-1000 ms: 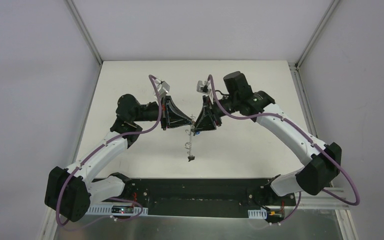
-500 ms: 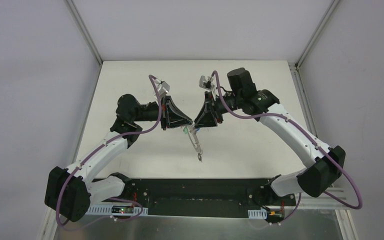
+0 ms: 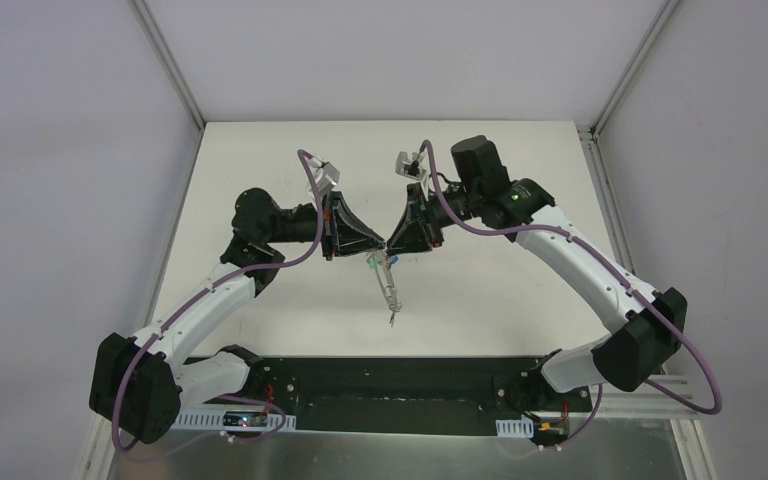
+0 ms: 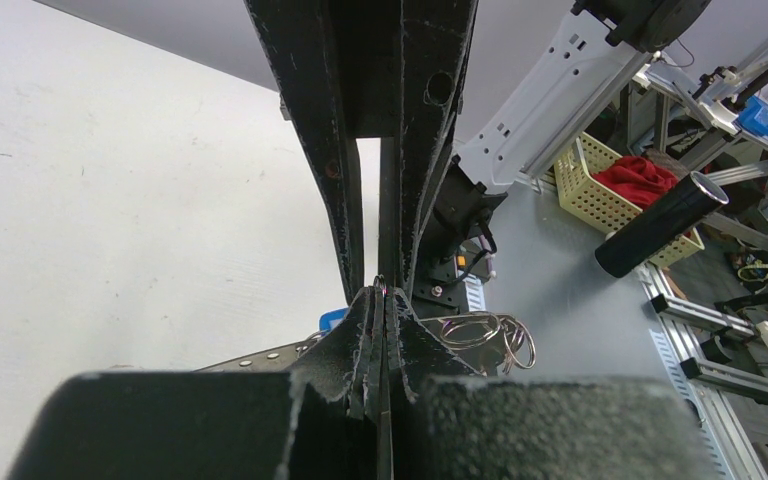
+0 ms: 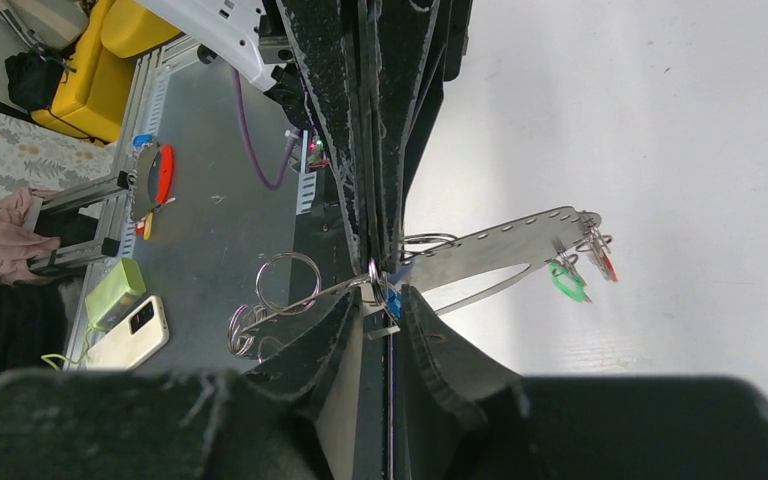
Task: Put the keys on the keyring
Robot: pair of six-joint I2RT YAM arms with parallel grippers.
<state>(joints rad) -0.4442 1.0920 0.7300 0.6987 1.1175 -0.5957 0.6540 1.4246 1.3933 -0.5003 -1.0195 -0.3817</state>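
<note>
Top external view: keyring dangles above the worktop. Left jaws are pressed together on its wire. Right jaws bracket the blue-tagged key, grip unclear. Green key and red key seem threaded already, blue probably not.

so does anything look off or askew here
Nothing spilled or broken. The one odd thing: the keyring hangs slanted in mid-air below where the left claw and right claw meet tip to tip, with a green tag sticking out to one side.
</note>
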